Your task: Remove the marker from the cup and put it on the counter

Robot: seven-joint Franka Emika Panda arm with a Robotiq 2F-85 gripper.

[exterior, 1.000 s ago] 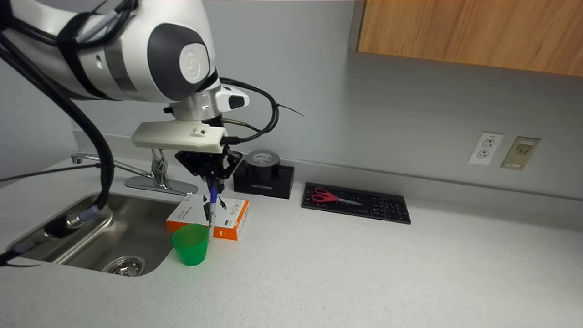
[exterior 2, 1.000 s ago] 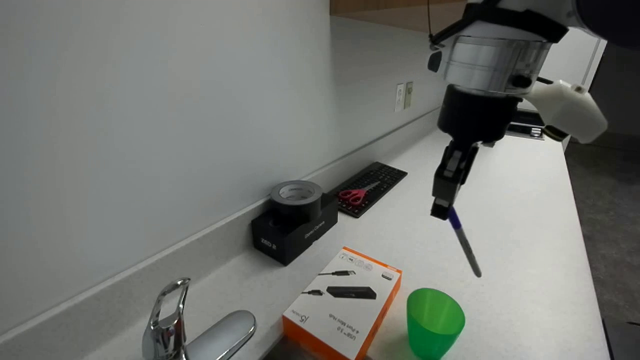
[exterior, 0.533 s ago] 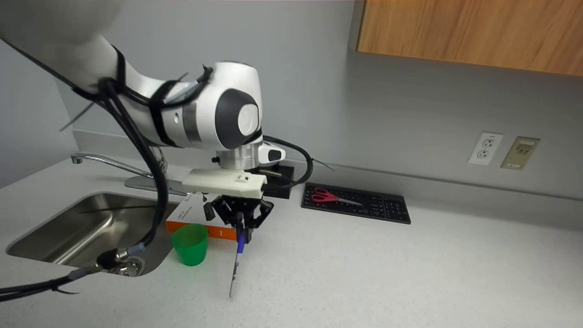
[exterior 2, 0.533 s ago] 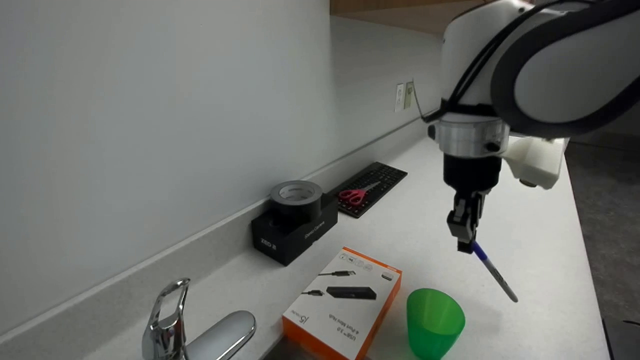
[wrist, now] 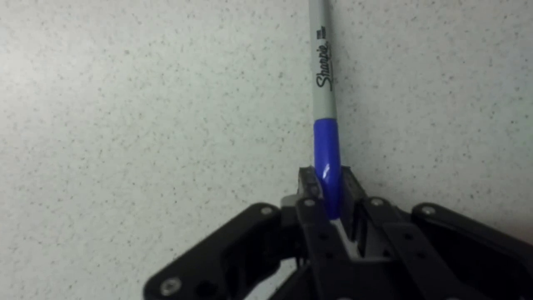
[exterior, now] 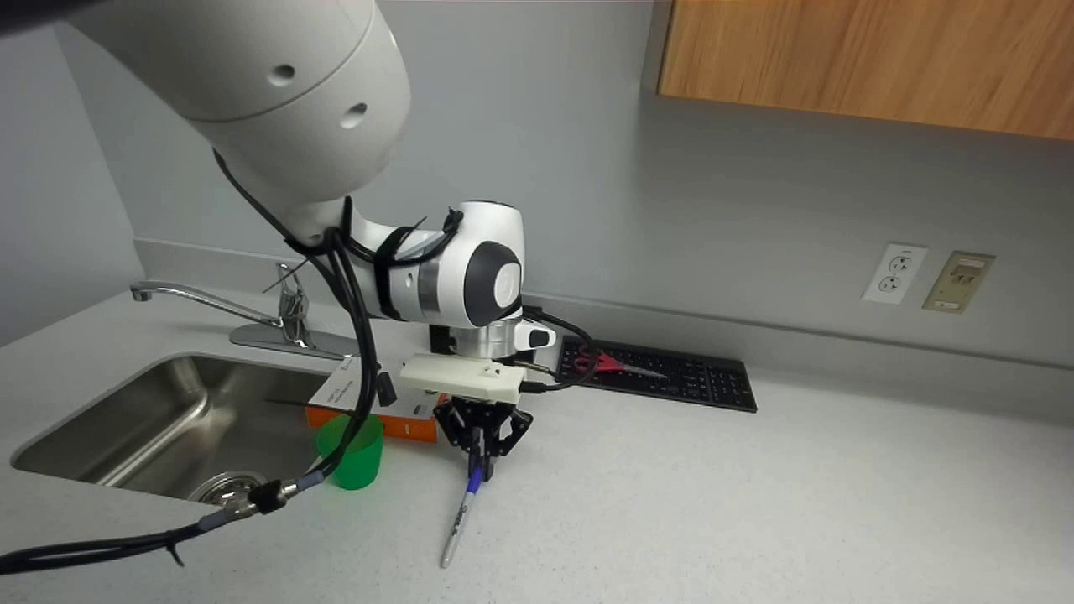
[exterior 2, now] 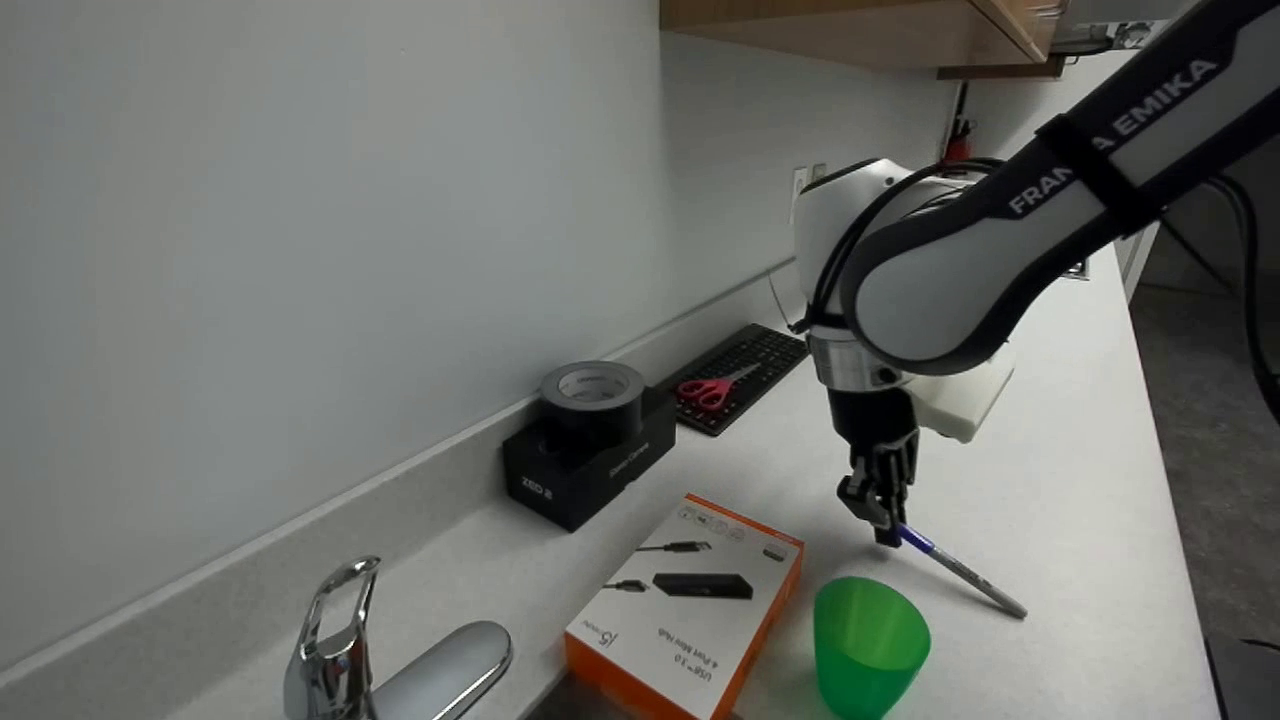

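Note:
The marker, grey with a blue cap, shows in both exterior views [exterior: 457, 528] [exterior 2: 965, 573] and in the wrist view [wrist: 322, 66]. My gripper [exterior: 480, 470] is shut on its blue cap, as the wrist view [wrist: 327, 179] shows. The marker slants down, its far end at or just above the white counter [exterior: 713, 503]; I cannot tell whether it touches. The green cup [exterior: 362, 463] stands upright on the counter, apart from the gripper; it looks empty in an exterior view [exterior 2: 870, 640]. An arm cable crosses in front of it in an exterior view.
A white and orange box [exterior 2: 690, 600] lies behind the cup. A black box [exterior 2: 590, 470] with a tape roll [exterior 2: 595, 395] stands by the wall. Red scissors [exterior: 600, 361] lie on a keyboard [exterior: 705, 382]. A sink [exterior: 168, 419] and faucet [exterior: 289, 310] are beside the cup.
The gripper has moved down and away from the cup with the marker, bringing the marker's far end close to the counter. The marker has tilted flatter. The cup has not moved.

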